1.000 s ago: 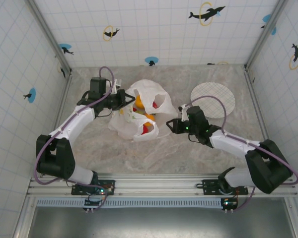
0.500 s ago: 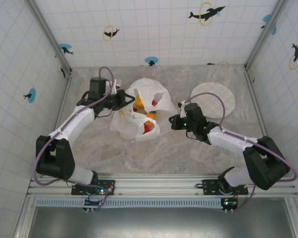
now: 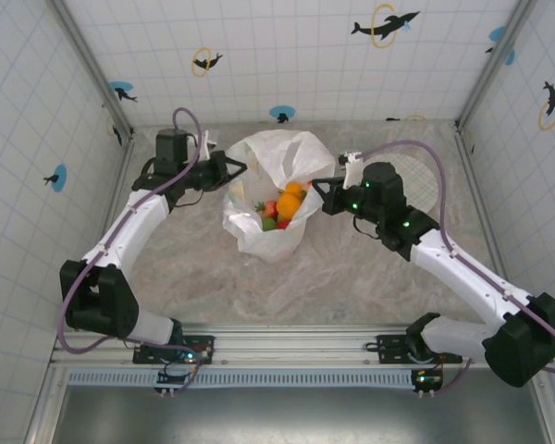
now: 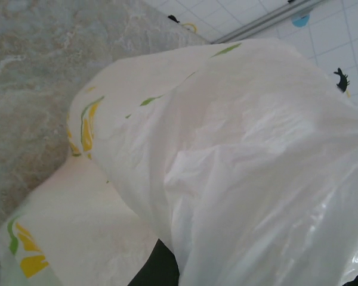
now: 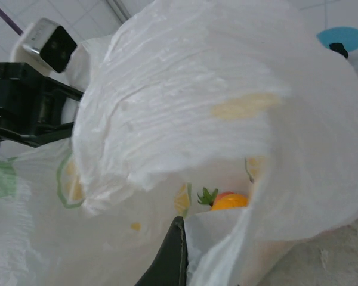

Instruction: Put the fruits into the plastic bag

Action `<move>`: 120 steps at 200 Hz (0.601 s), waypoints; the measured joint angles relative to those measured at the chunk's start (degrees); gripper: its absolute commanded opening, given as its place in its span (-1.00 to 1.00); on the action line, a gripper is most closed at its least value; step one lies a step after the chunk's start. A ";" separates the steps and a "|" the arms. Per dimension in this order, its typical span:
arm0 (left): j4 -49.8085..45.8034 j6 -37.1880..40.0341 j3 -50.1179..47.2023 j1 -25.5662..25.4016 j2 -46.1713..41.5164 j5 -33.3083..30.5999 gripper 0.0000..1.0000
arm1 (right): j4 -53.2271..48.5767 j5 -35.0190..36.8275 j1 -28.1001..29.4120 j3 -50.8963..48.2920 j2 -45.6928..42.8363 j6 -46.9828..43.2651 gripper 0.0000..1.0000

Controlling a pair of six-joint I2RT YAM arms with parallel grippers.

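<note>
Holding the plastic bag [image 3: 276, 157] spread open between them: left gripper [image 3: 233, 170] clamped on the bag's left rim, right gripper [image 3: 320, 194] clamped on its right rim. Bag is mid-table [image 3: 370, 277]. Inside it lie the fruits [image 3: 285, 205], orange, red and green, piled together. Checked plate [image 3: 427, 190] sits partly behind the right arm.

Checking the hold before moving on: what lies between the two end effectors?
The plastic bag, spread open between the left end effector and right end effector, fruits inside; the top external view shows it.
</note>
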 measured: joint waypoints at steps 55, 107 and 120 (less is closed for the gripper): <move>0.81 -3.10 -0.52 1.09 0.00 1.97 -1.00 | -4.24 -1.16 -0.35 3.78 1.77 -1.36 -1.00; 1.01 -4.33 -1.40 1.11 -0.11 2.34 -1.00 | -6.54 -1.73 -2.34 7.26 3.58 -1.36 -1.00; 0.94 -4.33 -0.76 1.11 -0.33 2.27 -1.00 | -5.88 -2.27 -2.36 8.48 3.58 -1.25 -1.00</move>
